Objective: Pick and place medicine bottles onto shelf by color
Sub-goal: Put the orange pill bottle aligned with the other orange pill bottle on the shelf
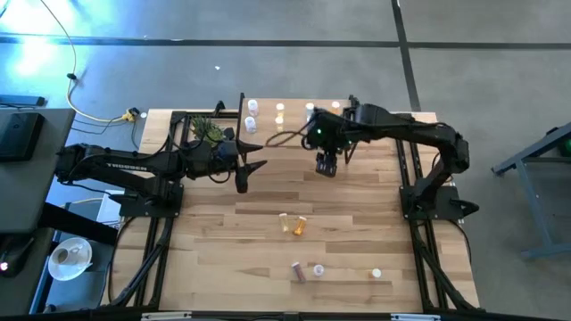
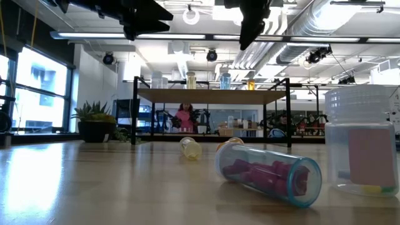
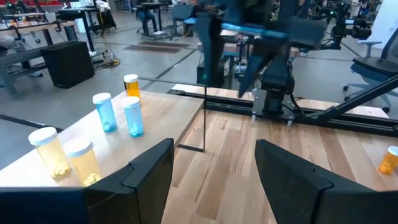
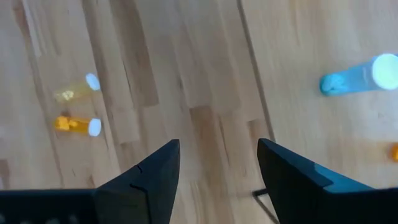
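Note:
The shelf (image 1: 294,134) stands at the table's far side on thin black legs, with several upright bottles on its top. In the left wrist view these are two yellow (image 3: 50,149), two blue (image 3: 132,116) and one orange (image 3: 131,86). On the table lie a yellow bottle (image 1: 285,218), an orange one (image 1: 300,227) and a purple one (image 1: 299,272). My left gripper (image 1: 254,167) is open and empty beside the shelf's near left corner. My right gripper (image 1: 326,165) is open and empty, pointing down in front of the shelf's right part, above the table.
A potted plant (image 1: 207,131) stands left of the shelf. Two more small bottles (image 1: 318,269) (image 1: 376,274) stand near the table's near edge. In the low view a clear bottle (image 2: 362,140) stands close by. A person (image 2: 184,115) shows in the room behind.

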Robot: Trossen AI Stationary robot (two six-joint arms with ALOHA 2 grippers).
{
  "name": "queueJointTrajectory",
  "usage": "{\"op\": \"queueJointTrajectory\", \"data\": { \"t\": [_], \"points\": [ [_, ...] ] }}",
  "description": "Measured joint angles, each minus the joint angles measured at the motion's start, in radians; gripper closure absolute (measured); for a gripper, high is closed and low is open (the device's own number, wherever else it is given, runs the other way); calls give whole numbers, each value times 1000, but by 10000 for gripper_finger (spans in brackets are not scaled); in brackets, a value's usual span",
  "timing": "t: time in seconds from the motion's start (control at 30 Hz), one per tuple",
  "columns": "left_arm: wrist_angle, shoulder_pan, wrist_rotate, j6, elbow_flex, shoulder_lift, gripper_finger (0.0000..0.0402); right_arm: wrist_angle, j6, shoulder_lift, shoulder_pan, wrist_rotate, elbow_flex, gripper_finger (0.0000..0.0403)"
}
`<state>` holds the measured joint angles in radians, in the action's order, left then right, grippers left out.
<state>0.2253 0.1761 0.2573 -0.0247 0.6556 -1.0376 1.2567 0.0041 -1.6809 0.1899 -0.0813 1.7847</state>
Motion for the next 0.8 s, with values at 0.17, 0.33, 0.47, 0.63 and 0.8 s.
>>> {"op": "queueJointTrajectory", "data": {
  "t": [0.17, 0.33, 0.47, 0.63, 0.8],
  "points": [
    [-20, 0, 0, -2, 0, 0, 185, 72, 69, 19, -74, -75, 0, 196],
    [-51, 0, -2, -9, 0, 0, 185, 95, 114, 23, -155, -84, -21, 196],
    [-82, 0, -4, -44, 0, 0, 185, 30, 153, 68, -218, -108, -163, 196],
    [-90, 0, -8, -51, 0, 0, 186, -88, 243, 156, -279, -119, -355, 196],
    [-101, 0, -11, -51, 0, 0, 186, -137, 358, 253, -337, -104, -492, 196]
  ]
}}
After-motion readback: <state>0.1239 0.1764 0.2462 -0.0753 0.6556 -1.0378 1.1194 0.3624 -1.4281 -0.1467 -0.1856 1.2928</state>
